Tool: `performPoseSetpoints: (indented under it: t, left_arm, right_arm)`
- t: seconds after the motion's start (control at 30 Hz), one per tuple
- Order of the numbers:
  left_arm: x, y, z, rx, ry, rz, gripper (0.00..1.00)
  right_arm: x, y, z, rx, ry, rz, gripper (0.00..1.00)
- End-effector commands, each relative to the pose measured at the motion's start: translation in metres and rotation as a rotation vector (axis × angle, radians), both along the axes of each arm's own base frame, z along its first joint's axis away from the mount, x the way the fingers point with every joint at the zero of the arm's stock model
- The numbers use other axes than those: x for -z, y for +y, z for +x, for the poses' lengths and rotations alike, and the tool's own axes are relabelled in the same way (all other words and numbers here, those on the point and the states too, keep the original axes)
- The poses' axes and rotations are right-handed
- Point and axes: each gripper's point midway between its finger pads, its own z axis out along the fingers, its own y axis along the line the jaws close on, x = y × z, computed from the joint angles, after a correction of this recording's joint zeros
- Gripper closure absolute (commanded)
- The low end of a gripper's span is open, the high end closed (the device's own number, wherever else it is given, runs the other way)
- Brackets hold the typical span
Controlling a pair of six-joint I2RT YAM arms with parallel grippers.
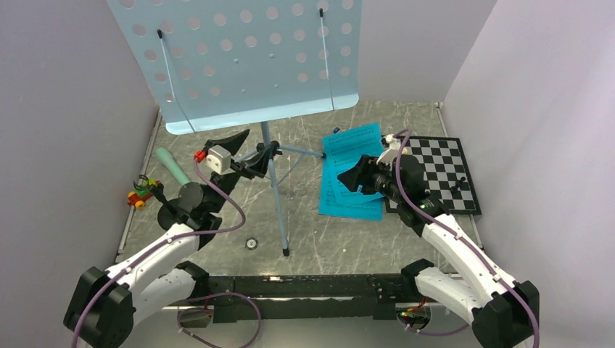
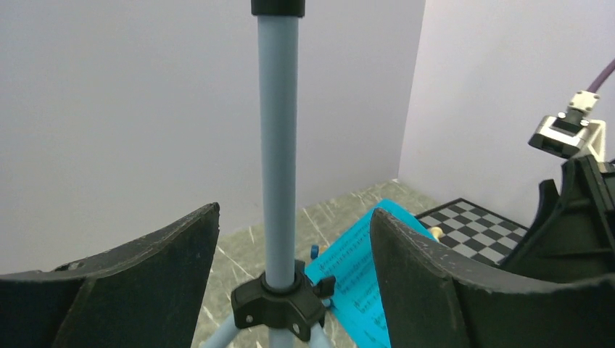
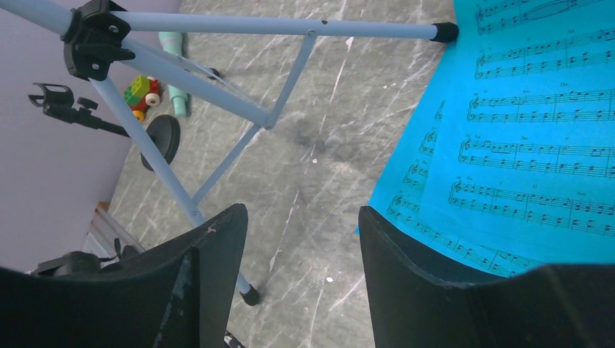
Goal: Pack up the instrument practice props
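The pale-blue music stand [image 1: 246,58] stands upright on its tripod at the back middle. My left gripper [image 1: 254,152] is open, with its fingers on either side of the stand's pole [image 2: 279,145] just above the black leg hub [image 2: 279,304], not touching it. Turquoise music sheets [image 1: 352,181] lie flat on the table right of the stand. My right gripper [image 1: 348,177] is open and empty, hovering over the sheets' left edge [image 3: 522,123]. The mint-green microphone [image 1: 170,165] lies at the left. The black round-based stand [image 1: 190,196] is beside it.
A chessboard [image 1: 442,170] with a few pieces lies right of the sheets. A small toy car [image 1: 141,192] sits by the left wall. Grey walls close in the table on three sides. The tripod's legs [image 3: 217,87] spread across the middle.
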Motion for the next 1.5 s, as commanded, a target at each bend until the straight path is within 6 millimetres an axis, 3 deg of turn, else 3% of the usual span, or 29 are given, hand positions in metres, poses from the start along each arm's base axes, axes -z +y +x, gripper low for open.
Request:
performPoseSetpoints:
  t: [0.0,0.43,0.67,1.0,1.2,1.47]
  left_arm:
    - [-0.044,0.006,0.004,-0.043,-0.13,-0.069,0.23]
    - [-0.062,0.0,0.032,-0.093,-0.177,-0.103,0.38]
    - [-0.067,-0.003,0.039,-0.085,-0.184,-0.101,0.52]
    - [-0.073,-0.015,0.035,-0.035,-0.193,-0.037,0.77]
    - [-0.069,-0.018,0.031,-0.014,-0.189,0.001,1.0]
    - [-0.063,-0.022,0.03,0.005,-0.173,0.012,1.0]
  right_arm:
    - [-0.021,0.01,0.002,-0.027,-0.063,0.047,0.38]
    - [-0.009,0.024,-0.003,-0.057,-0.024,0.07,0.39]
    - [-0.017,0.04,0.004,-0.081,-0.053,0.087,0.39]
    - [-0.047,0.08,0.017,-0.159,-0.077,0.176,0.34]
    - [-0.068,0.111,0.025,-0.222,0.026,0.341,0.25]
    - [-0.079,0.148,0.032,-0.322,0.224,0.523,0.16]
